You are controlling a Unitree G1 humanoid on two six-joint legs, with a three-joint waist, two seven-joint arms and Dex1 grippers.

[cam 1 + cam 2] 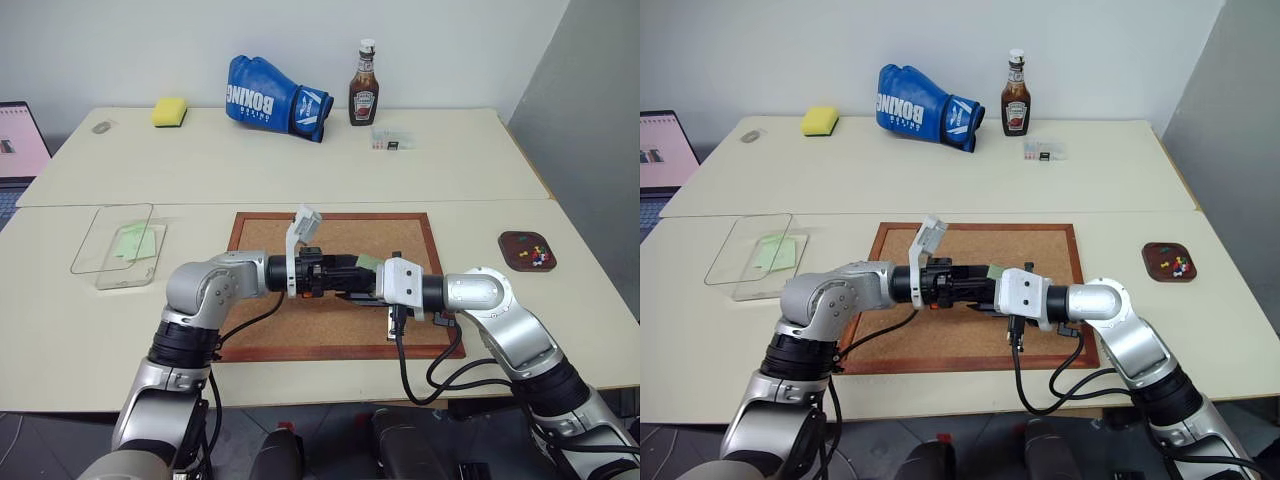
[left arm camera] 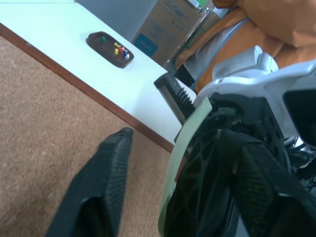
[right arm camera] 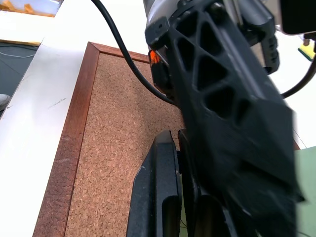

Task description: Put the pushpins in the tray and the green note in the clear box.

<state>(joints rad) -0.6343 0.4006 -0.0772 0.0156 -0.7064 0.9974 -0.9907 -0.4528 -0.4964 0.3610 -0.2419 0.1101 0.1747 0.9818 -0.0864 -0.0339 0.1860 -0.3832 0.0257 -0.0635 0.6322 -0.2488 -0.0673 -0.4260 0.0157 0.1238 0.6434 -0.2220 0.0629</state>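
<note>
Pale green paper is the hinge of this moment: the green note (image 1: 368, 262) hangs in the air above the cork board (image 1: 300, 330), between the two grippers, which meet nose to nose over the board's middle; the right gripper (image 3: 178, 148) has its fingers pressed together, pinching the note's one edge; the left gripper (image 2: 170, 163) points across toward it with fingers spread, one finger (image 2: 106, 177) on the free side of the sheet and the other behind it, so the note stands edge-on in that gap; whether the left pads touch the paper yet I cannot tell; the clear box (image 1: 95, 245) lies well off to the robot's left, with another green slip already inside, so the left arm is plainly the nearer carrier and a handover looks the likely step; the pushpins (image 1: 538, 255) already sit in the brown tray (image 1: 512, 240), far right
</note>
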